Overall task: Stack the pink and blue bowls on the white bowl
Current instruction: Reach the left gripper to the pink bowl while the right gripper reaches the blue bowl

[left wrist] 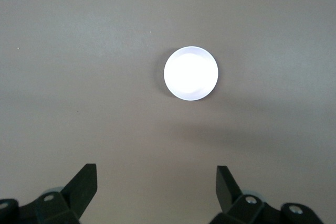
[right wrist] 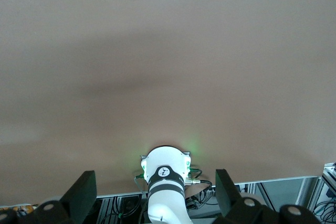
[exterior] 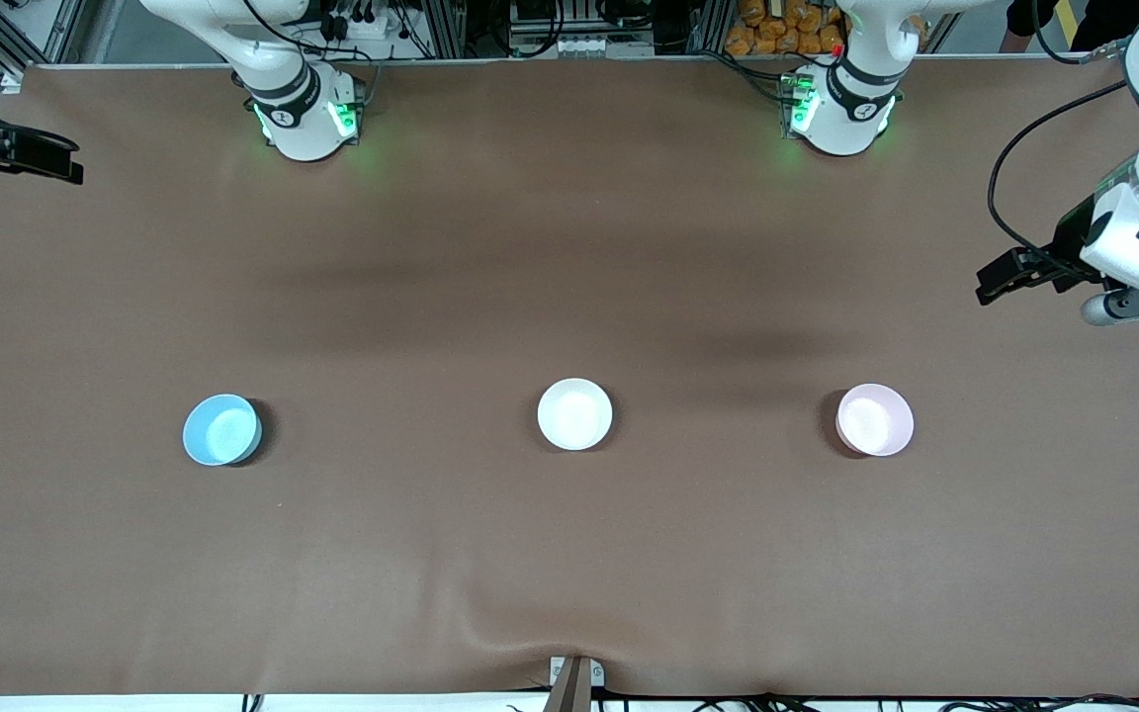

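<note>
3 bowls are sitting in a row on the brown table (exterior: 569, 247), midway between its long edges and well apart: the white bowl (exterior: 574, 414) at the middle, the pink bowl (exterior: 874, 419) toward the left arm's end, the blue bowl (exterior: 221, 429) toward the right arm's end. Nothing is stacked yet. The left gripper (left wrist: 156, 187) is hanging high over the table at its own end, fingers spread wide and holding nothing, its wrist view looking down on the pink bowl. The right gripper (right wrist: 156, 191) is waiting above the other end edge, likewise spread and empty. The risks look plain: glossy rims could be slipping from a 2-finger pinch, a bowl released off-centre could be tipping or nudging the white one, and both arms converging on the middle could be colliding.
</note>
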